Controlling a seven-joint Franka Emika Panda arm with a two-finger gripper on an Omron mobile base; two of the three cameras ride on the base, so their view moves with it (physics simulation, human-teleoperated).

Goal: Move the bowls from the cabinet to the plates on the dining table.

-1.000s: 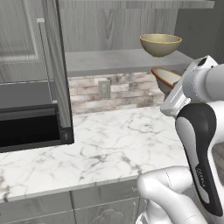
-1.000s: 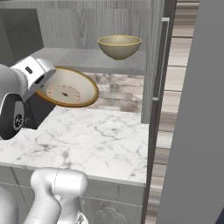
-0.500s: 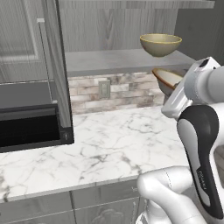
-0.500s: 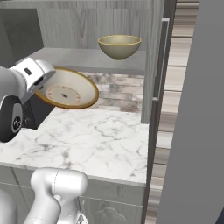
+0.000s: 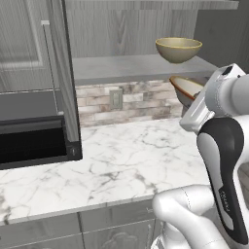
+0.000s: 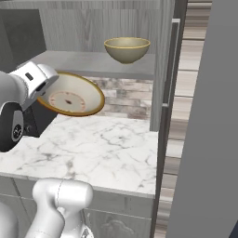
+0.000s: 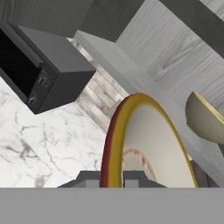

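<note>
Jaws pinch one bowl (image 6: pixel 72 96); one second bowl (image 6: pixel 127 49) on shelf (image 6: pixel 83 63).

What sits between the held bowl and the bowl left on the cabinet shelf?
Nothing: in the right base view only the grey shelf's front edge separates the held bowl, below it, from the shelf bowl.

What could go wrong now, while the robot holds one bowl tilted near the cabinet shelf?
1. The held bowl is pinched only at its rim by the gripper and hangs steeply tilted above the marble counter; it might slip from the jaws and fall.
2. The grey shelf edge is close above it; a careless swing could knock it, or the second bowl resting there.
</note>
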